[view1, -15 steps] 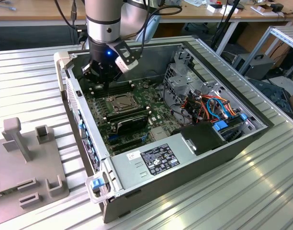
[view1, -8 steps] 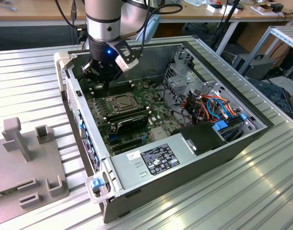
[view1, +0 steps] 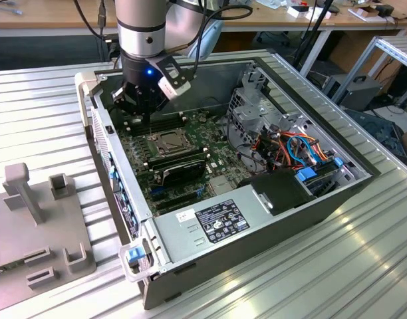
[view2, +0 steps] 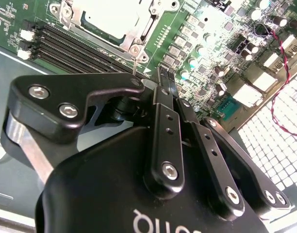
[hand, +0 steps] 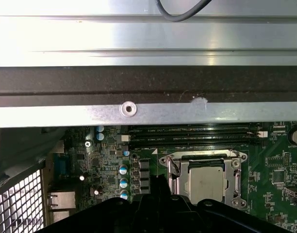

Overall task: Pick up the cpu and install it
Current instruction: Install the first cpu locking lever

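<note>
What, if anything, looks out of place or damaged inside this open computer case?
Nothing much. The small flat silver-grey square cpu lies level inside its metal-framed socket on the green motherboard, with the black claw above the board beside it. Only oddity: a small pale scuff on the case's dark rim.

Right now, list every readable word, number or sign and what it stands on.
Black label on the power supply: too small to read.
White sticker beside it: too small.
Motherboard print: too small.
Lettering on the claw housing: cut off, unreadable.
</note>
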You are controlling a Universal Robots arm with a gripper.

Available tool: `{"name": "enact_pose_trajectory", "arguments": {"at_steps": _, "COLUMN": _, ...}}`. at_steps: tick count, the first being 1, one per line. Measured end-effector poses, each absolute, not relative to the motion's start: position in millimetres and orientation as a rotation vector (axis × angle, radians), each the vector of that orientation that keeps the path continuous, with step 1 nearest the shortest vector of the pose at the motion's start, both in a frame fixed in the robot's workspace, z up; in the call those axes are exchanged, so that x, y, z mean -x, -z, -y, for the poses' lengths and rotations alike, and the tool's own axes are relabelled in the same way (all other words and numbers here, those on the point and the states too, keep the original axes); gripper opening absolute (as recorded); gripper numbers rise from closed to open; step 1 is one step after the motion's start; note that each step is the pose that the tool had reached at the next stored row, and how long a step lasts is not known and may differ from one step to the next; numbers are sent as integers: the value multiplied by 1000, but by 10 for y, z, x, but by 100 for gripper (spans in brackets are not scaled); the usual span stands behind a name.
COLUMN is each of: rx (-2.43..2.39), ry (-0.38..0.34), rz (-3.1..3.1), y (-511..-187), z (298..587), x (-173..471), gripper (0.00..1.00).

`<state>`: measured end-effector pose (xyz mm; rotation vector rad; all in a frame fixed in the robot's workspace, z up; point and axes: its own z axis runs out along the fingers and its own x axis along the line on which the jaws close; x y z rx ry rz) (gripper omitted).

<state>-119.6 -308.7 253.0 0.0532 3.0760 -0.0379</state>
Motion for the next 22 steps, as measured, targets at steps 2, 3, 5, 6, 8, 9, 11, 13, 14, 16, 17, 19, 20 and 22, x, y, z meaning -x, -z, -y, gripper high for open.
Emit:
{"name": "enact_pose_trajectory", "arguments": {"at_steps": 2, "rx": -53, "ry": 38, "rz": -3076, "y": -2530, "z": 3087, "x": 1196, "gripper": 11}}
{"name": "enact_pose_trajectory", "arguments": {"at_steps": 3, "rx": -53, "ry": 38, "rz": -3076, "y": -2530, "z": 3087, "x": 1196, "gripper": 11}}
{"name": "enact_pose_trajectory", "arguments": {"at_steps": 5, "rx": -53, "ry": 38, "rz": -3076, "y": -2530, "z": 3087, "x": 1197, "gripper": 11}}
{"name": "enact_pose_trajectory", "arguments": {"at_steps": 6, "rx": -53, "ry": 38, "rz": -3076, "y": -2530, "z": 3087, "x": 1196, "gripper": 11}}
{"name": "enact_pose_trajectory", "arguments": {"at_steps": 8, "rx": -53, "ry": 38, "rz": -3076, "y": -2530, "z": 3087, "x": 1196, "gripper": 11}}
{"name": "enact_pose_trajectory", "arguments": {"at_steps": 9, "rx": -54, "ry": 36, "rz": -3076, "y": -2530, "z": 3086, "x": 1197, "gripper": 11}}
{"name": "enact_pose_trajectory", "arguments": {"at_steps": 11, "rx": -54, "ry": 28, "rz": -3076, "y": -2530, "z": 3087, "x": 1197, "gripper": 11}}
{"name": "enact_pose_trajectory", "arguments": {"at_steps": 13, "rx": -55, "ry": -2, "rz": -3077, "y": -2530, "z": 3087, "x": 1196, "gripper": 11}}
{"name": "enact_pose_trajectory", "arguments": {"at_steps": 14, "rx": -55, "ry": -13, "rz": -3077, "y": -2530, "z": 3087, "x": 1196, "gripper": 11}}
{"name": "enact_pose_trajectory", "arguments": {"at_steps": 16, "rx": -56, "ry": -36, "rz": -3077, "y": -2529, "z": 3086, "x": 1196, "gripper": 11}}
{"name": "enact_pose_trajectory", "arguments": {"at_steps": 17, "rx": -56, "ry": -55, "rz": -3077, "y": -2530, "z": 3087, "x": 1196, "gripper": 11}}
{"name": "enact_pose_trajectory", "arguments": {"at_steps": 19, "rx": -58, "ry": -96, "rz": -3076, "y": -2530, "z": 3087, "x": 1197, "gripper": 11}}
{"name": "enact_pose_trajectory", "arguments": {"at_steps": 20, "rx": -58, "ry": -113, "rz": -3076, "y": -2530, "z": 3087, "x": 1197, "gripper": 11}}
{"name": "enact_pose_trajectory", "arguments": {"at_steps": 22, "rx": -59, "ry": -146, "rz": -3074, "y": -2530, "z": 3087, "x": 1196, "gripper": 11}}
